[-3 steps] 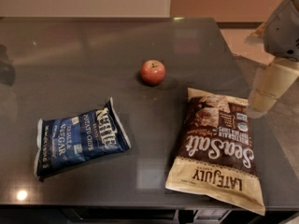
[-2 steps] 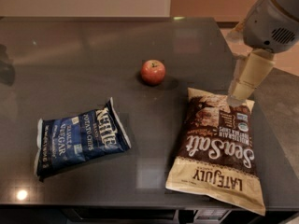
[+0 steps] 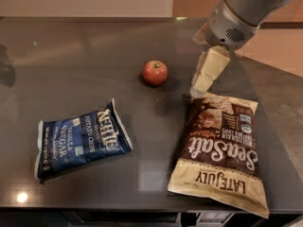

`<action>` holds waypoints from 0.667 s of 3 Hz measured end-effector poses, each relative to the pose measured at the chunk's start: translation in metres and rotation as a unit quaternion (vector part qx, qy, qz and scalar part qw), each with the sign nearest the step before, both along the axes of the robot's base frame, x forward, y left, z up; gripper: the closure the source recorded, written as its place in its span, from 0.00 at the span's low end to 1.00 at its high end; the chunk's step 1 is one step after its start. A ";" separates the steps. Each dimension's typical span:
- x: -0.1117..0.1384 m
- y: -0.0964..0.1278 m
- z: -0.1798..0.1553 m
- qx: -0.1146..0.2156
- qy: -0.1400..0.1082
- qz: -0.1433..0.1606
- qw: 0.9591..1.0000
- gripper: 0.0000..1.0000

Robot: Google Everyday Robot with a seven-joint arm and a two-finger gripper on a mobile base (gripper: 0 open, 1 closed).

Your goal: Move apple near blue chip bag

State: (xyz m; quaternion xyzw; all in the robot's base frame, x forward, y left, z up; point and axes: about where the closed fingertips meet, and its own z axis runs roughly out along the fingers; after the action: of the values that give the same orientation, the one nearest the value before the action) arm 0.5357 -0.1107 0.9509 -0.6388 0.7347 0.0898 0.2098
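One small red-orange apple [image 3: 155, 73], round with a paler yellowish patch, sits on the dark grey table [image 3: 85, 46], toward the middle. The blue chip bag [image 3: 83, 138] lies flat well apart from it, at the front left, white lettering up. A larger brown-and-cream chip bag [image 3: 220, 150] lies at the front right. The gripper [image 3: 198, 90] hangs to the apple's right, at that brown bag's top edge, holding nothing visible. It is fully open.
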 end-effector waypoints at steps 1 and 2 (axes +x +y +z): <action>0.015 0.029 -0.016 0.016 0.005 0.009 1.000 0.00; 0.031 0.053 -0.037 0.026 0.011 0.010 1.000 0.00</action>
State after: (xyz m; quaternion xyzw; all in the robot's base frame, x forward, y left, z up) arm 0.5668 -0.0576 0.9142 -0.6394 0.7279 0.1182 0.2178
